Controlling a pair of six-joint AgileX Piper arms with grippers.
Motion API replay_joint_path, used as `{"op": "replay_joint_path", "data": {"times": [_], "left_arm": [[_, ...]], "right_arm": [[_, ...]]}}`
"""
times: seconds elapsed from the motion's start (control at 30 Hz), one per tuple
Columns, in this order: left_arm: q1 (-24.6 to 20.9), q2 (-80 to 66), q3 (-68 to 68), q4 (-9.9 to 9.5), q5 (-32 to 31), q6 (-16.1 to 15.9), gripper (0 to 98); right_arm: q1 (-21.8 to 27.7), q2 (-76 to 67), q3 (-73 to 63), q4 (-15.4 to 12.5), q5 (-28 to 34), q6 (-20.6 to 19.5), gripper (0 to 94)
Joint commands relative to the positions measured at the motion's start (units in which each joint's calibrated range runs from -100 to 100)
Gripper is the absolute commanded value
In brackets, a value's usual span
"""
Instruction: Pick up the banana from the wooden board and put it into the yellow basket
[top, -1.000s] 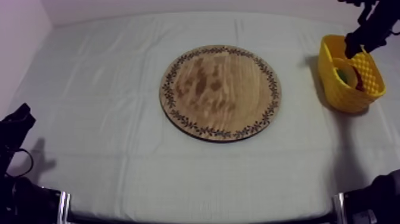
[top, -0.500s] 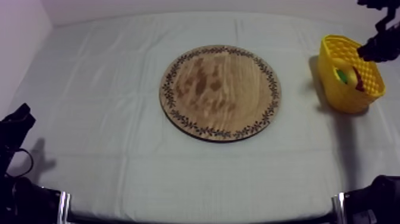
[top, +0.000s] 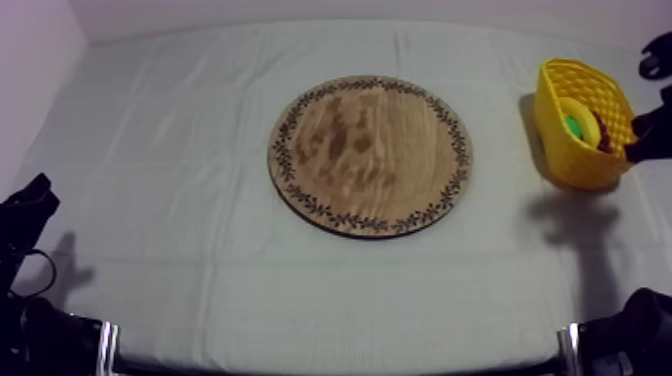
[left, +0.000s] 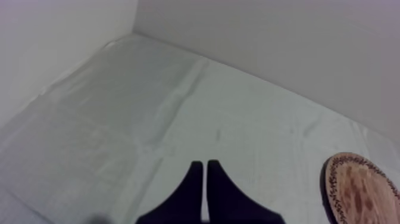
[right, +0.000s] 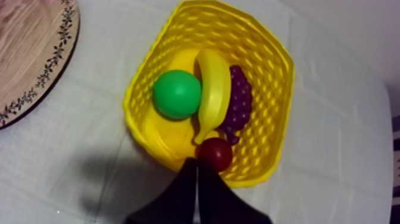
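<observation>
Board (top: 370, 155) top open, cloth (top: 180, 180) betw. it & basket (top: 553, 140) free to cross. Basket packed w/ banana (right: 214, 89), green fruit (right: 177, 94), grapes (right: 241, 101), small red fruit (right: 215, 154); right gripper (right: 196, 162) at its rim.

Table (top: 180, 150): grey-white cloth, creased, lies flat.
Round wooden board (top: 370, 155): flat on cloth, ahead of left gripper (left: 205, 165) and off to its right, well apart.
Yellow basket (right: 274, 113): stands on cloth, near rim just below right gripper (right: 197, 167) tips; board off to that gripper's left, apart from basket.
</observation>
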Motion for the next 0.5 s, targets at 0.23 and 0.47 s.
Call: {"op": "replay_joint_path", "data": {"times": [0.23, 0.47], "left_arm": [[0.0, 0.0, 0.0, -0.01, 0.0, 0.0, 0.1], [0.0, 0.0, 0.0, -0.01, 0.0, 0.0, 0.1]], "right_arm": [[2.1, -22.3, 21.0, -15.9, -4.1, 9.3, 0.3], [0.7, -34.5, 23.4, -11.5, 2.8, 1.4, 0.3]]}}
